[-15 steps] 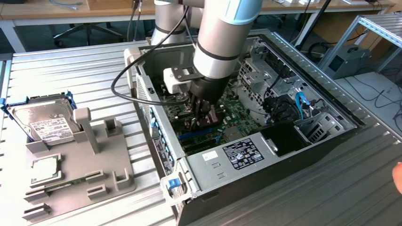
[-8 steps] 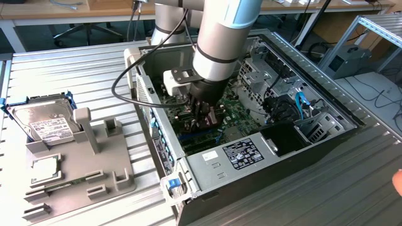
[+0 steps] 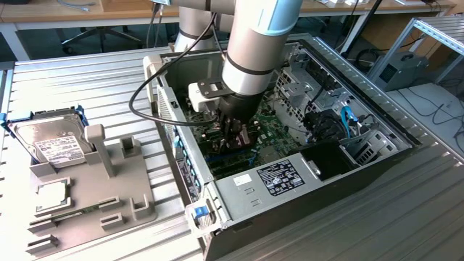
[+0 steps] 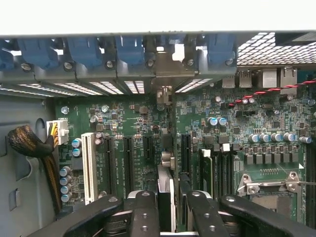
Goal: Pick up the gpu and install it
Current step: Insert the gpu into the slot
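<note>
Tool (image 4: 168,210) partly closed on the gpu (image 4: 166,195) (held edge-on), low inside the computer case (image 3: 377,157), above the motherboard (image 4: 133,128).

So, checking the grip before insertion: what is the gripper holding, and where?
The gripper holds the gpu by its upper edge, card edge-on between the fingers.

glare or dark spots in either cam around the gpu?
Exterior view: even room light, case interior shadowed under the arm, gripper dark against the board. Wrist view: washed-out white band along one edge, motherboard clearly lit, gpu edge-on between the dark fingers.
</note>
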